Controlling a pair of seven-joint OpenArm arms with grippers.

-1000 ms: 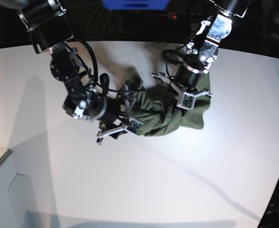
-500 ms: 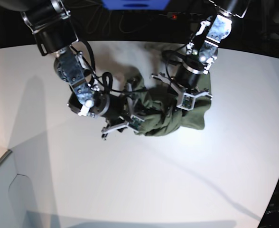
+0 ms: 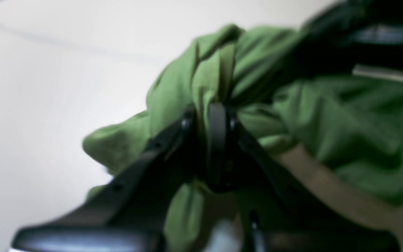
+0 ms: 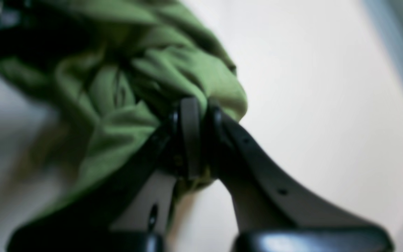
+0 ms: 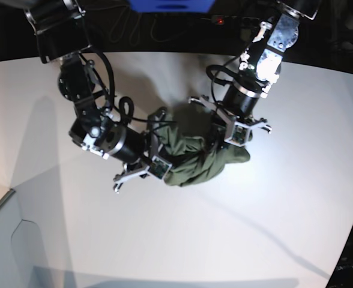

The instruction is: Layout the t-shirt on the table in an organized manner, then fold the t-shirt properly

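Bunched olive t-shirt (image 5: 197, 155) near the middle of the white table (image 5: 272, 228), collar and sleeves lost in folds. Left gripper (image 3: 215, 140) clamped onto a fold; right gripper (image 4: 196, 136) pinched on another. Both wrist views blurred, cloth edges indistinct.

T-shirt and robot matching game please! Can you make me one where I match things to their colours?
Things:
1. t-shirt
2. table
3. left end effector
4. little light behind the table

Colours:
A. white
B. red
C. olive green
D. black

Pairs: 1-C, 2-A, 3-D, 4-B
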